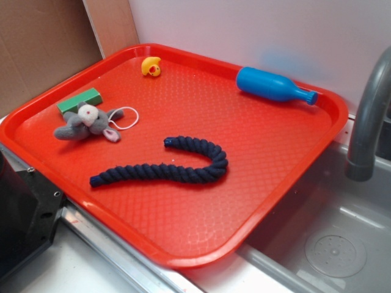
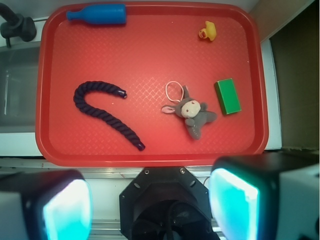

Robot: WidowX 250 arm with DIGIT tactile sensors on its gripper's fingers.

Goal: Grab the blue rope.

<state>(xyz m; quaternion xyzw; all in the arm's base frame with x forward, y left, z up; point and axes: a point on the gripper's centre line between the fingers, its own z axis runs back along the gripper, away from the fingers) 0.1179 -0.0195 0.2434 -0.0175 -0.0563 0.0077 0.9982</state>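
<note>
Wrist view: end effector point(image 2: 150, 210) sat nearest, high above the tray's near edge, pads point(image 2: 67, 210) spread wide, holding and touching nothing. Beyond it, the blue rope point(image 2: 102, 112) lay hooked on the red tray point(image 2: 150, 45), left of the plush mouse point(image 2: 194, 114). Judged soft, floppy, light; best pinched across the straight mid-section. Blue bottle point(image 2: 97, 14) lay farthest.

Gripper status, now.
Gripper: open, holding nothing, fingers spread wide at the near edge of the red tray. The blue rope lies untouched on the tray.
</note>
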